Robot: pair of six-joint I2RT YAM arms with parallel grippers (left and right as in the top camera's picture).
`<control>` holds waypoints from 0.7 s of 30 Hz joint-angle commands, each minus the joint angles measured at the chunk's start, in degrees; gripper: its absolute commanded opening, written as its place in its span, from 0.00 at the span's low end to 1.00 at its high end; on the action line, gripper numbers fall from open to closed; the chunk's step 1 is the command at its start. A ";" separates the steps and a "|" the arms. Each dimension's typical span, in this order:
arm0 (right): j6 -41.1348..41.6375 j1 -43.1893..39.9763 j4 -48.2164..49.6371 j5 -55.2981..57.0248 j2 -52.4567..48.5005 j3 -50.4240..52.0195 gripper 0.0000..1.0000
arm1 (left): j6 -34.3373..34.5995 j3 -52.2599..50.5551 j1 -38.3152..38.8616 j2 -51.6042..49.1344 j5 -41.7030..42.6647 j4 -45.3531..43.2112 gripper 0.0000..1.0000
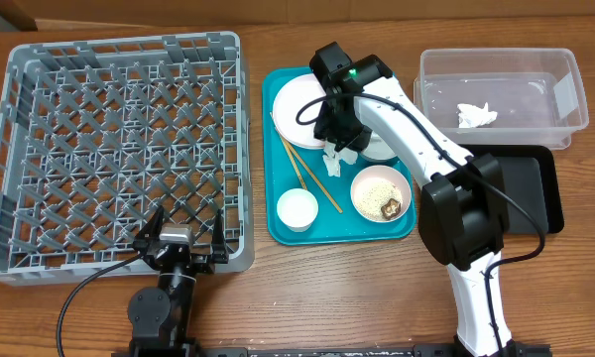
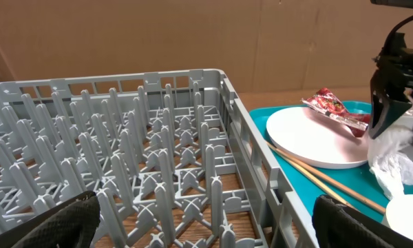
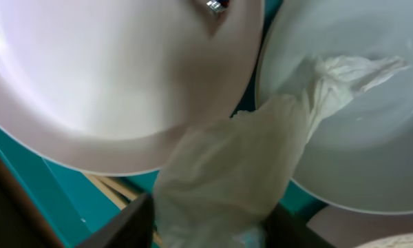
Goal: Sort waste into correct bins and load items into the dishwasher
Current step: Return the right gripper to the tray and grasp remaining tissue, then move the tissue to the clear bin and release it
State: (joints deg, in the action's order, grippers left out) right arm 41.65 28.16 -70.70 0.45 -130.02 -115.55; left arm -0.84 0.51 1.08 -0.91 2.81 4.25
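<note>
Right gripper (image 1: 339,151) part-closed with its fingers on either side of a crumpled white tissue (image 1: 336,159) near the teal tray's (image 1: 276,213) middle, between the plate (image 1: 300,109) and a bowl, whether it grips firmly unclear, left gripper (image 1: 183,241) wide open and empty at the rack's (image 1: 20,149) near edge, second tissue (image 1: 475,115) in clear tub (image 1: 575,104), two chopsticks (image 1: 312,177), one cup (image 1: 297,209), one rice bowl (image 1: 380,192), one red wrapper (image 2: 334,106).

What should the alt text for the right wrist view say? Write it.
Close-up: the right gripper closing around a crumpled white tissue, which trails up onto a white bowl; a white plate fills the upper left, over a teal tray.
</note>
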 commanded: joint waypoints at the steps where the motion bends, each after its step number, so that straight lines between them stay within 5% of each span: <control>1: 0.59 0.22 0.81 0.79 1.79 0.20 0.35 | -0.48 -0.24 -0.35 0.24 -0.04 0.02 1.00; 4: 0.37 0.22 1.03 0.79 1.84 -0.02 0.06 | -0.48 -0.24 -0.35 0.24 -0.04 0.02 1.00; 5: 0.35 0.15 0.76 0.79 1.86 -0.44 0.04 | -0.48 -0.24 -0.35 0.24 -0.04 0.02 1.00; 21: -6.12 -6.40 -15.69 2.60 14.23 -19.34 0.04 | -0.48 -0.24 -0.35 0.22 -0.04 0.02 1.00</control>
State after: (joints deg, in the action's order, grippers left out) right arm 36.88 25.28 -85.17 0.49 -122.15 -131.07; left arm -0.84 0.51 1.08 -0.91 2.79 4.25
